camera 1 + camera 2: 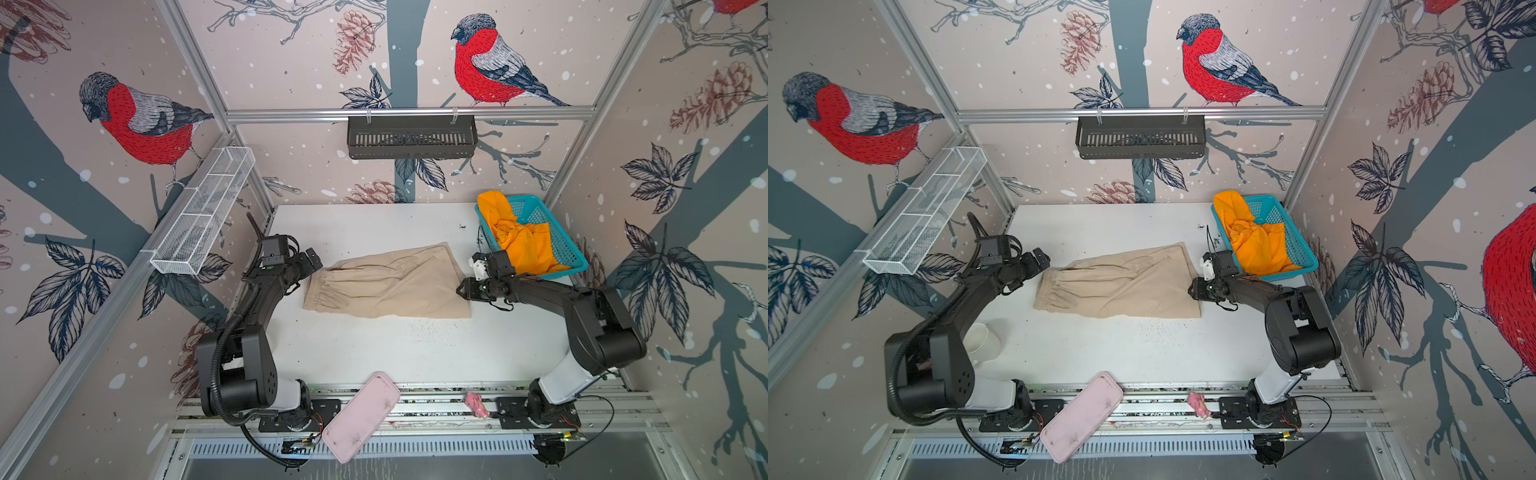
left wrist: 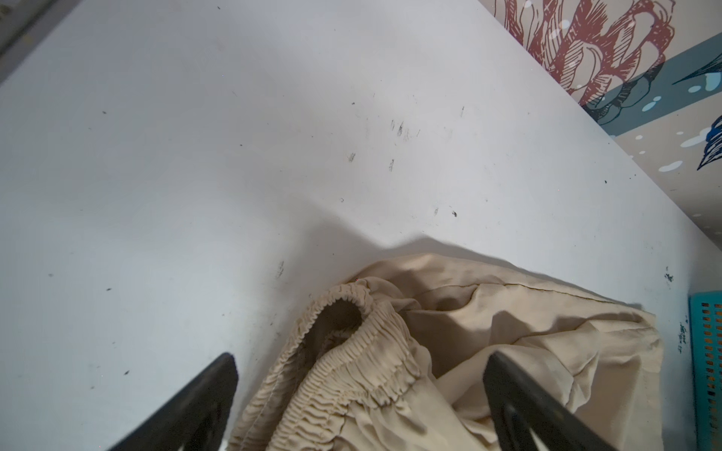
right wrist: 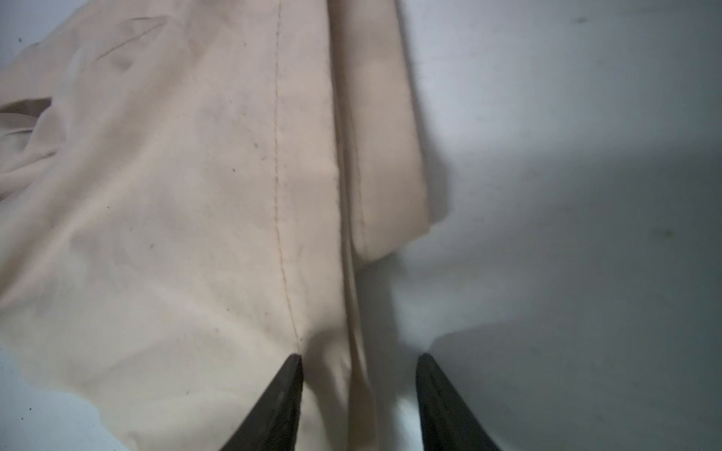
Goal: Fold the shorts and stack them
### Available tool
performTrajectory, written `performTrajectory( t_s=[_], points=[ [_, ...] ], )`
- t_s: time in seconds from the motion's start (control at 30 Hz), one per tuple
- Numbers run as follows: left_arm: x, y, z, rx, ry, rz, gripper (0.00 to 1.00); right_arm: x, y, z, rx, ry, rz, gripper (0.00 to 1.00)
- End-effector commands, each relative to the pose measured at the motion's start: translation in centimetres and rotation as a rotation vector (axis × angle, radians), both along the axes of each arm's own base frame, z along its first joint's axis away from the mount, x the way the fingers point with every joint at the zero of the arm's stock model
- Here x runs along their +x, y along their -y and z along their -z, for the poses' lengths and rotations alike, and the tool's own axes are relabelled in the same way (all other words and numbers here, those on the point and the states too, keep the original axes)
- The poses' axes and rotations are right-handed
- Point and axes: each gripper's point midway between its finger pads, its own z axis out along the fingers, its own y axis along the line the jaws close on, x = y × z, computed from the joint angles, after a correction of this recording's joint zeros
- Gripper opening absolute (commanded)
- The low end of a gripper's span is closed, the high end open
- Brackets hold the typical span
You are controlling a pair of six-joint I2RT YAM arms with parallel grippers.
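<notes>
beige shorts [image 1: 386, 282] between left gripper [image 1: 315, 261] and right gripper [image 1: 460, 289], both apart; orange shorts [image 1: 523, 245] in teal basket [image 1: 566, 246] nearby

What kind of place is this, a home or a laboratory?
Most likely a robot test cell in a laboratory: two arms bolted to a rail at a white table, inside an aluminium frame with printed bird panels.

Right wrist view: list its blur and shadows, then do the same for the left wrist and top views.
Right wrist view: shorts slightly soft, dim shadow across the table. Left wrist view: waistband crisp, a shadow on the table beside the cloth. Both top views: evenly lit, shorts sharp.
</notes>
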Motion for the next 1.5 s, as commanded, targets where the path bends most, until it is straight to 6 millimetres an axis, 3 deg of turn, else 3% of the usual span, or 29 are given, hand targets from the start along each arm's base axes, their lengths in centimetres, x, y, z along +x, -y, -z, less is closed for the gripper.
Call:
performTrajectory(
  t_s=[0.0,0.13,0.27,0.37,0.53,0.73,1.03,1.17,1.27,1.47],
  points=[
    [1.3,0.7,-0.1,-0.033,0.044,0.042,0.99,1.1,2.4,-2.4,-0.084,0.073,0.089,0.55],
    [1.7,0.2,0.9,-0.007,0.020,0.036,0.98,4.4,0.4,-6.7,-0.061,0.241,0.001,0.62],
    [2.6,2.0,1.5,-0.072,0.055,0.109,0.98,8.1,-2.8,-7.5,-0.042,0.306,-0.107,0.65],
    [2.7,2.6,2.8,-0.053,0.016,0.132,0.98,10.2,-4.6,-6.7,-0.042,0.314,-0.153,0.66],
    [2.8,2.5,4.6,-0.038,-0.036,0.131,0.97,12.6,-5.9,-4.1,-0.048,0.287,-0.186,0.66],
    [3.0,2.5,4.7,-0.031,-0.031,0.142,0.97,14.0,-6.4,-1.6,-0.090,0.279,-0.209,0.64],
    [3.3,2.6,4.3,-0.015,0.001,0.162,0.94,14.9,-7.2,-0.5,-0.023,0.280,-0.243,0.35],
    [3.6,2.7,3.9,-0.023,0.013,0.169,0.85,14.8,-7.5,-1.2,-0.011,0.286,-0.249,0.04],
    [3.7,2.2,3.7,0.005,0.008,0.161,0.76,14.6,-7.4,-2.5,-0.023,0.313,-0.247,0.01],
    [3.7,0.0,1.8,0.020,0.053,0.090,0.77,13.5,-6.5,-4.1,-0.034,0.362,-0.197,0.00]
  ],
)
